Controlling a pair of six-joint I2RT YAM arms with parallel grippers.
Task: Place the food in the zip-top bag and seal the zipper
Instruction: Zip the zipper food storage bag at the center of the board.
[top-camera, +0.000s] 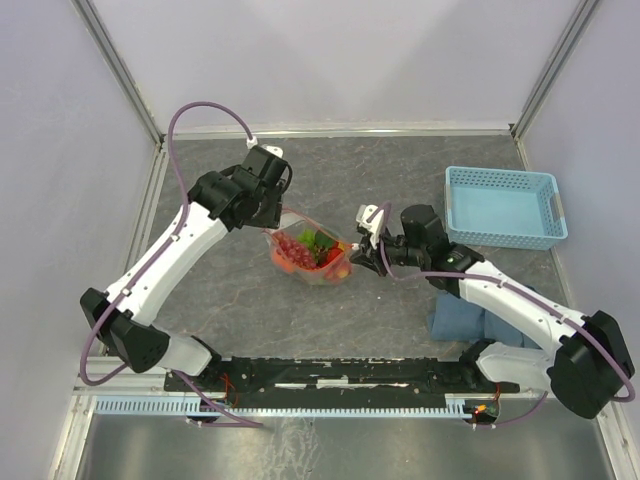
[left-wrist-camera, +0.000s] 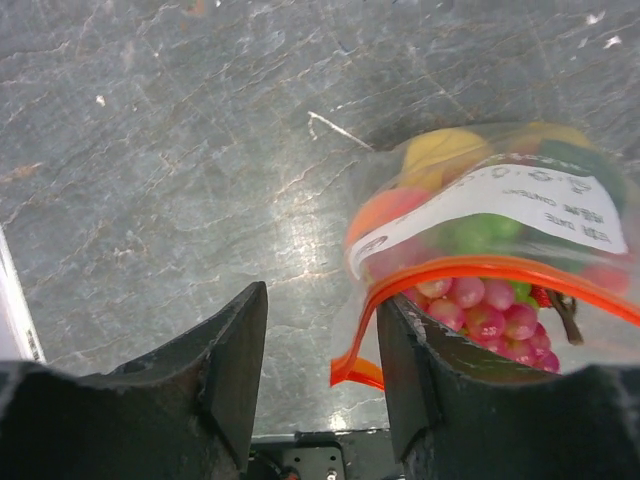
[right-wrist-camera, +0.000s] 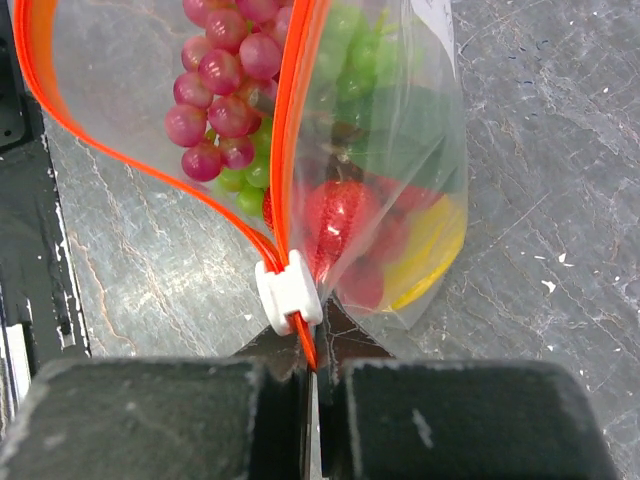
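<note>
The clear zip-top bag (top-camera: 312, 256) stands mid-table with the food inside: purple grapes (right-wrist-camera: 222, 92), green grapes (right-wrist-camera: 352, 50), red strawberries (right-wrist-camera: 340, 222) and a yellow fruit (right-wrist-camera: 437, 250). Its white label (left-wrist-camera: 500, 203) faces the left wrist camera. The orange zipper (right-wrist-camera: 293, 130) gapes wide, with a white slider (right-wrist-camera: 288, 292) at its near end. My right gripper (right-wrist-camera: 315, 385) is shut on the zipper strip's end just behind the slider. My left gripper (left-wrist-camera: 322, 370) is open at the bag's other end. The zipper's loose corner (left-wrist-camera: 352, 368) hangs between its fingers, against the right finger (left-wrist-camera: 408, 370).
A light-blue mesh basket (top-camera: 500, 206) sits at the back right. A folded blue cloth (top-camera: 455, 322) lies under the right arm. Grey walls and metal rails enclose the dark stone-patterned table (top-camera: 400, 180).
</note>
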